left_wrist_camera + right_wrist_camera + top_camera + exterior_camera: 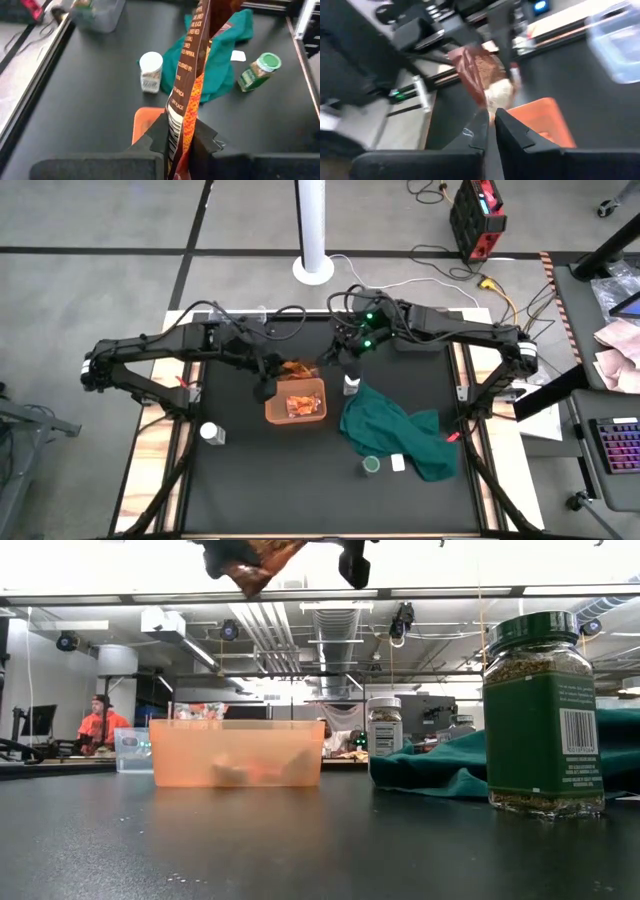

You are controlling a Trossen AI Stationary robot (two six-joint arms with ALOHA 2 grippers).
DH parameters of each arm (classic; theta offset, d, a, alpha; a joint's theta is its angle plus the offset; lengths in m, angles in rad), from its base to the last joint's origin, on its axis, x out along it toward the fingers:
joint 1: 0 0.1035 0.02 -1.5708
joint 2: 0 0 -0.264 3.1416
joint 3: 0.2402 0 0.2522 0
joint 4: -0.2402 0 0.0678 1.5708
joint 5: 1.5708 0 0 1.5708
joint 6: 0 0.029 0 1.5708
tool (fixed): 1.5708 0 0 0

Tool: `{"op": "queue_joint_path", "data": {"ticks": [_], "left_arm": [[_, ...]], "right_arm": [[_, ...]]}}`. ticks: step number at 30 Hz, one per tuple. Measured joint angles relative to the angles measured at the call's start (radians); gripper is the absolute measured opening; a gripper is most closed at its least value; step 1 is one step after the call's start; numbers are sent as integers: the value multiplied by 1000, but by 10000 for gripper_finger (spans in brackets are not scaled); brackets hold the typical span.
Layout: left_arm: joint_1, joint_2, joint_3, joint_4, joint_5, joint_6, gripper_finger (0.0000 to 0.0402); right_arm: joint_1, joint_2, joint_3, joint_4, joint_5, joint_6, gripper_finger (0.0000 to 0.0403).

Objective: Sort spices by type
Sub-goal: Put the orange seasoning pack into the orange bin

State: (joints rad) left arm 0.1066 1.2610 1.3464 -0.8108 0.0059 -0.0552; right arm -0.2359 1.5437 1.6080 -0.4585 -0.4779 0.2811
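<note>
At frame centre, the left gripper [181, 137], jaws clamped on a brown foil packet [192, 75], hangs above the orange bin [296, 418]; right gripper [491, 125], jaws still closed on the packet's other end, just beside it.

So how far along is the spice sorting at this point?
Some packets already lie in the orange bin. The left gripper is shut on a brown and orange packet above the bin, with the right gripper close by. A white-capped jar and a green-capped jar still sit loose by the green cloth.
</note>
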Motion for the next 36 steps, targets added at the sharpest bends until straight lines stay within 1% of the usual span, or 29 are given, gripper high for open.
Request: {"op": "queue_joint_path", "data": {"ticks": [2,4,7,10,14,19,21,24,26,29,36], "left_arm": [[-1,-12,0,-39,-60,-58,19],[0,-23,0,-82,-100,-121,19],[0,-39,0,-92,-150,-212,19],[-1,-40,0,-92,-222,-290,19],[0,-31,0,-63,-233,-332,19],[-1,-35,0,45,-205,-364,19],[0,-40,0,91,-184,-364,19],[-1,-48,0,157,-124,-339,19],[-1,-49,0,174,-88,-325,20],[0,-49,0,180,-51,-320,20],[-2,-49,0,104,-4,-304,21]], "right_arm": [[3,-15,10,-29,77,-48,41],[13,-26,16,-65,178,-102,59],[37,-31,27,-95,323,-181,95],[67,-26,39,-77,422,-229,136],[102,-4,44,-3,554,-224,190],[114,17,41,117,558,-274,240],[114,21,41,146,558,-274,252],[110,27,40,161,558,-276,261],[109,27,40,172,556,-282,260],[108,24,40,189,552,-293,249],[87,6,40,177,554,-314,223]]}}
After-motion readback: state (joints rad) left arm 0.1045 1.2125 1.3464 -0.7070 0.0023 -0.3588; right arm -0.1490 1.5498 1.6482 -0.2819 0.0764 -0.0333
